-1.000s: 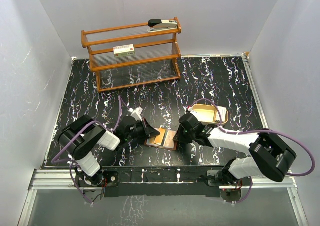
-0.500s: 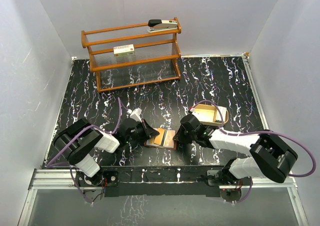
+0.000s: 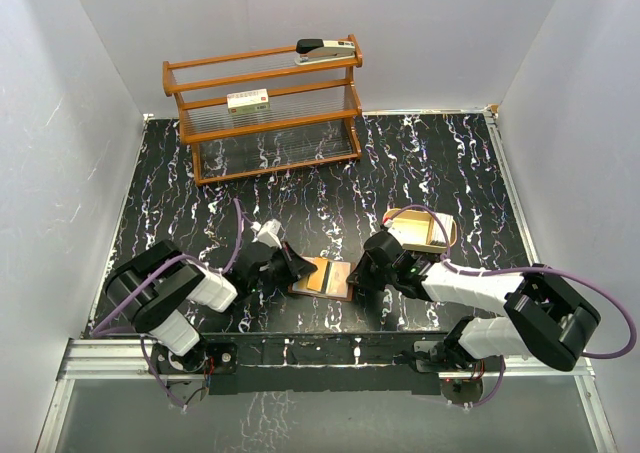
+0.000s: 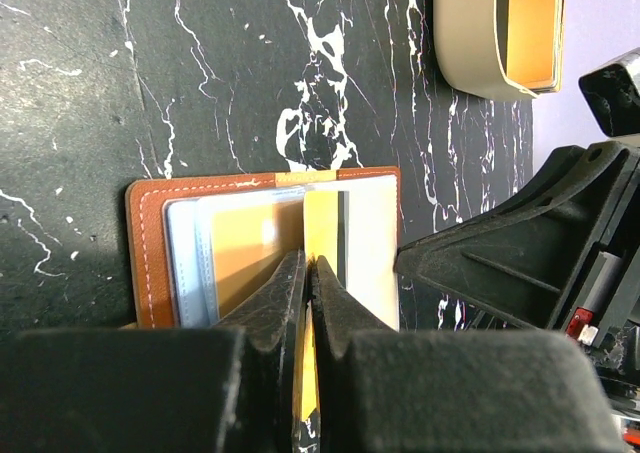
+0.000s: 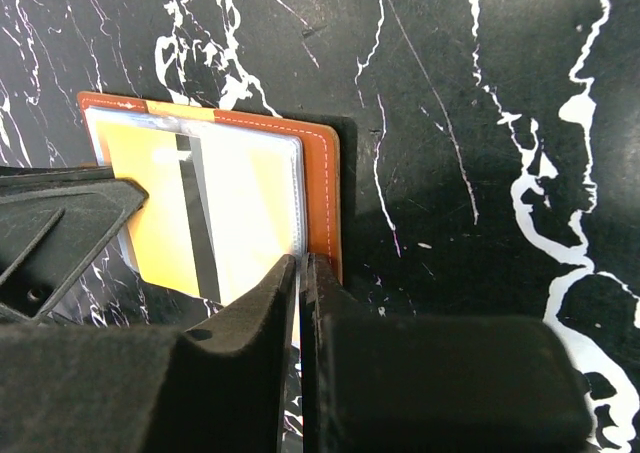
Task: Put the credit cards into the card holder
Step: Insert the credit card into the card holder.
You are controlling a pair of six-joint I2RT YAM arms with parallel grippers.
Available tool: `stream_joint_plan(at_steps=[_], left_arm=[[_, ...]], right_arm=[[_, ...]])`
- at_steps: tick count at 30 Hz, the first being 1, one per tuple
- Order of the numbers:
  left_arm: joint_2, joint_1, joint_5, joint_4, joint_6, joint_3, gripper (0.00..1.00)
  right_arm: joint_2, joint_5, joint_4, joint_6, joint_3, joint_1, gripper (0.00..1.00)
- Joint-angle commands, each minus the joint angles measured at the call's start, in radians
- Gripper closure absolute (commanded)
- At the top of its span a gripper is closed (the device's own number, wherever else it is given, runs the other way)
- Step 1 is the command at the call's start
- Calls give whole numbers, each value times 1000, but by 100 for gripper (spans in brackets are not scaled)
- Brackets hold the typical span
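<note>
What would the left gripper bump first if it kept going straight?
Probably the open card holder: the left gripper points straight at its inside pockets, tips nearly on it. Depth is hard to judge.

Credit card [image 4: 320,223] lower over card holder [image 4: 146,258]
</note>
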Motion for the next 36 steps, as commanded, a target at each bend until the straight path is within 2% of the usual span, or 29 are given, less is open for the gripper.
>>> stream_joint_plan(at_steps=[1,6,21,29,36], left_arm=[[-48,-1,-77,-32,63,-30,100],[-62,-2,-78,-31,55,-38,100],[40,-30,-60,74,17,-28,100],[-37,-44,-43,-17,46,-43,100],[-160,-45,-40,-221,117,-18,100]], right_arm=[[-9,-13,-8,7,-18,11,96],[-9,-15,-4,9,-21,11,96],[-24,-4,-8,21,-26,14,96],[0,9,-18,8,-1,13,96],[-8,23,-25,-2,-2,14,96]])
